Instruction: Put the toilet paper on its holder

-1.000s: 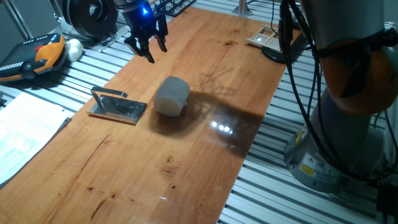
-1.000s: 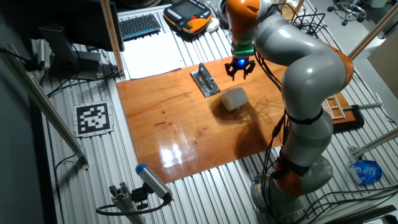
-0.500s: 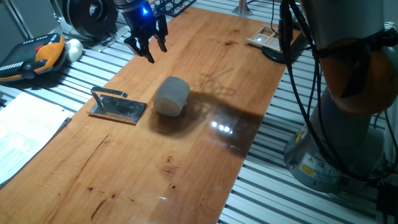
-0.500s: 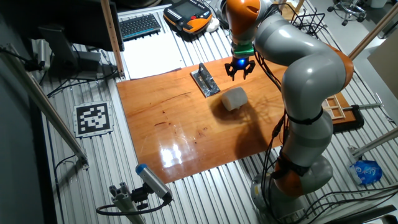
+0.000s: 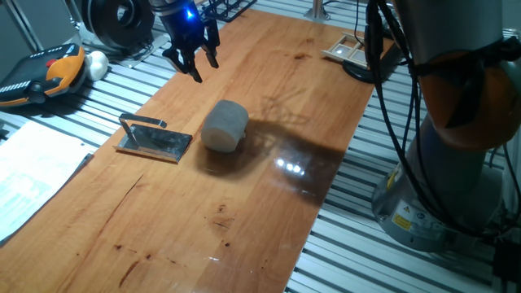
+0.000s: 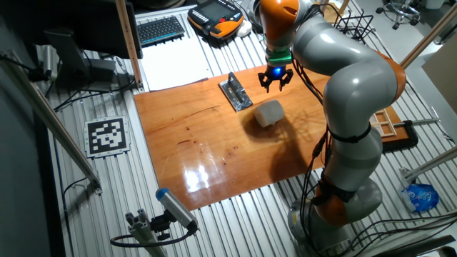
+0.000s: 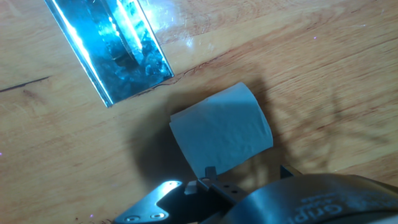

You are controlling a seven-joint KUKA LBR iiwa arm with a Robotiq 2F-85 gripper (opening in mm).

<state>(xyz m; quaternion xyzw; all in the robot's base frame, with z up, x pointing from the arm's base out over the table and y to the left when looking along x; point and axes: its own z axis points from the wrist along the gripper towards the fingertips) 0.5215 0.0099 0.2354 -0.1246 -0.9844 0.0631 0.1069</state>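
The toilet paper [image 5: 224, 124] [image 6: 269, 112] lies on its side in the middle of the wooden table, a white roll with nothing touching it. To its left lies the holder [image 5: 155, 141] [image 6: 235, 93], a shiny metal plate with a raised bar along its far-left edge. My gripper [image 5: 194, 65] [image 6: 275, 82] hangs in the air beyond the roll, fingers spread open and empty, a blue light glowing on the hand. The hand view looks down on the toilet paper [image 7: 221, 134] and the holder [image 7: 112, 46], a short gap between them.
A pale wooden framed tray [image 5: 346, 49] [image 6: 385, 123] sits at the table's far corner by the arm's cables. Off the table lie a small white ball [image 5: 97, 63], an orange teach pendant [image 5: 49, 73] [image 6: 218, 18], paper sheets [image 5: 32, 175] and a keyboard [image 6: 161, 28].
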